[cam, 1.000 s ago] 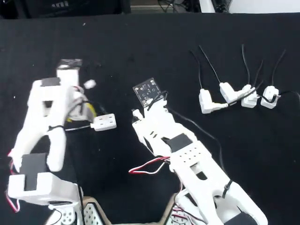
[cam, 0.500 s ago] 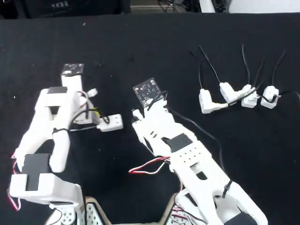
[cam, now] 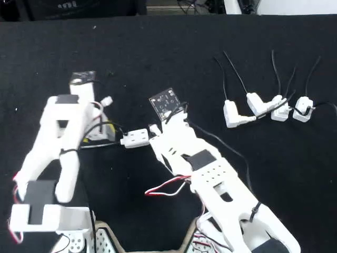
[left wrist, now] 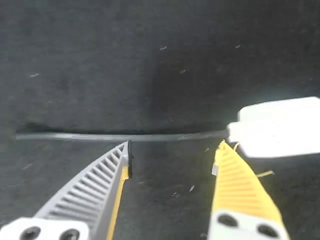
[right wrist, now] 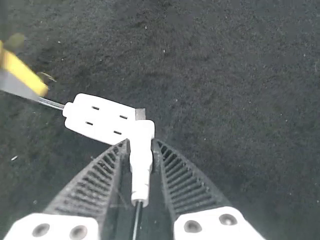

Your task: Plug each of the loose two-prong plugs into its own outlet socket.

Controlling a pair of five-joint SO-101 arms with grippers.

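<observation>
A white outlet block (cam: pixel 136 138) lies on the black table between the two arms. In the left wrist view its thin cable (left wrist: pixel 125 136) runs across just beyond my left gripper (left wrist: pixel 172 150), which is open, one yellow fingertip (left wrist: pixel 225 152) touching the block (left wrist: pixel 280 127). My right gripper (right wrist: pixel 140 145) is shut on a white two-prong plug (right wrist: pixel 141 155), and the plug's head rests against the end of the block (right wrist: pixel 102 121). In the high view the right gripper (cam: pixel 154 130) sits right beside the block, with the left gripper (cam: pixel 108 136) on the block's other side.
Several white outlet blocks with black leads lie in a row at the back right: one (cam: pixel 231 116), another (cam: pixel 255 103), a third (cam: pixel 279 110) and more beside them. Red and white wires (cam: pixel 163 188) hang off the right arm.
My left arm has swung to the right, and the outlet block has slid right with it until it lies against the right gripper's plug. The right arm has kept still.
</observation>
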